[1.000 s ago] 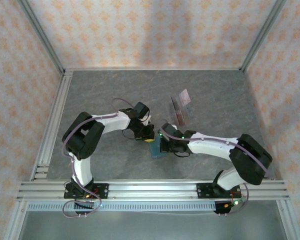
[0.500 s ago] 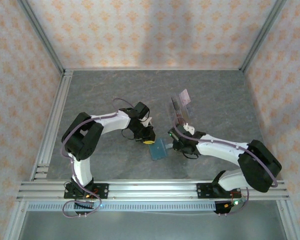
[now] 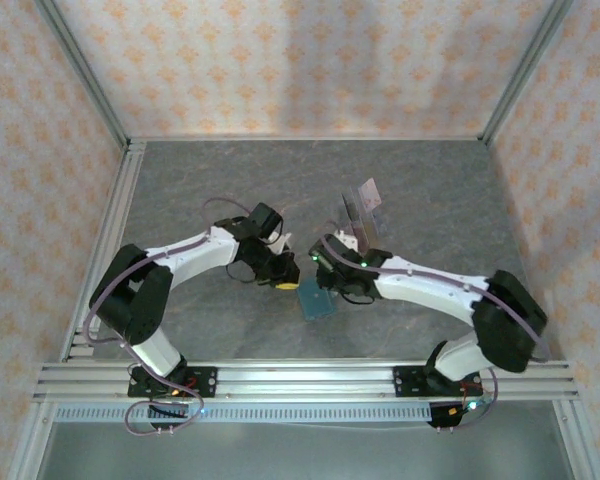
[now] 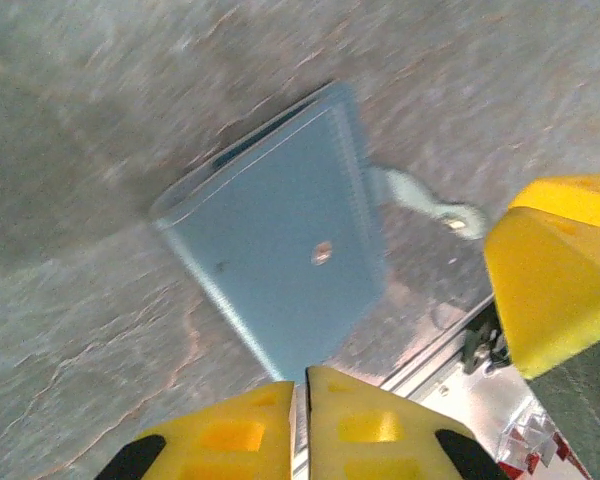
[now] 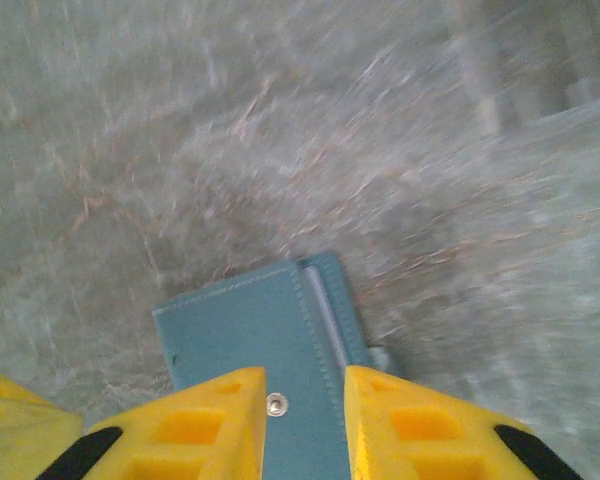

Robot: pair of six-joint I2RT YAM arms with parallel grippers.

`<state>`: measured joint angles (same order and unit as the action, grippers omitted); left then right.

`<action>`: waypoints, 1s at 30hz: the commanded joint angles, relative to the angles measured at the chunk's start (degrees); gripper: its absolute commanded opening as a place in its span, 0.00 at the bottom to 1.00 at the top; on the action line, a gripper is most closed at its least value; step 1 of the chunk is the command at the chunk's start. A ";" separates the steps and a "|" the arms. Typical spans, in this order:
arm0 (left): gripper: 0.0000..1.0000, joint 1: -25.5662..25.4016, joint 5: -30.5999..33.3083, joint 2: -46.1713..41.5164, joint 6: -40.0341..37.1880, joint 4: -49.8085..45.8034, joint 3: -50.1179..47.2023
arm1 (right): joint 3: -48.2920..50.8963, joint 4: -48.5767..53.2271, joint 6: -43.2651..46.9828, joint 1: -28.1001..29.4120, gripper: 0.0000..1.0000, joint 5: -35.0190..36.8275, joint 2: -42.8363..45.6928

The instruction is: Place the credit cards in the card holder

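Lying on the table: a small teal-blue folding card holder (image 3: 316, 299), closed and flat on the grey marbled table (image 3: 180, 190), between my two grippers near the front middle.
Credit cards: thin plastic credit cards (image 3: 370, 193), one pinkish and one darker, stand upright in a clear transparent slotted stand (image 3: 360, 222) just beyond the right arm, apart from the holder.
Left gripper: the left gripper (image 4: 302, 405) has its yellow fingers pressed together with nothing between them, just beside one corner of the holder.
Right gripper: the right gripper (image 5: 305, 400) hangs over the holder with its yellow fingers a little apart, either side of the small metal stud (image 5: 275, 403). I see it clamped on nothing.
Step in hand: I judge this to be opening the holder. Since it is shut, I cannot tell whether any card is inside.
Next move: one tip should pin the body while the other catches the thin flap edge; a slip would only push it along.
Overhead view: gives both arms, the stand and the cards.
Wrist views: give the stitching, the stud and a pale tab (image 4: 420, 195) at the holder's far edge, too small to tell from above.
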<state>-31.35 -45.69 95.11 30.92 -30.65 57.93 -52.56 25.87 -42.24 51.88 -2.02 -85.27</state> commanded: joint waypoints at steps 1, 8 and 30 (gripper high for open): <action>0.09 0.10 0.52 1.07 2.14 0.88 -1.39 | -1.79 -2.36 2.58 0.13 0.28 -7.20 -5.39; 0.07 0.09 1.12 4.58 3.10 2.97 -0.93 | 0.16 -3.67 1.06 -1.50 0.31 -5.64 -7.06; 0.05 -0.83 3.15 13.95 1.43 3.26 0.92 | 0.38 -2.61 3.97 -2.31 0.36 -11.08 -9.61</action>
<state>-31.33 -45.65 106.04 33.06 -28.97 58.35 -51.88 20.53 -39.29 49.54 -12.49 -93.54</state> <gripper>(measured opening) 0.058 0.360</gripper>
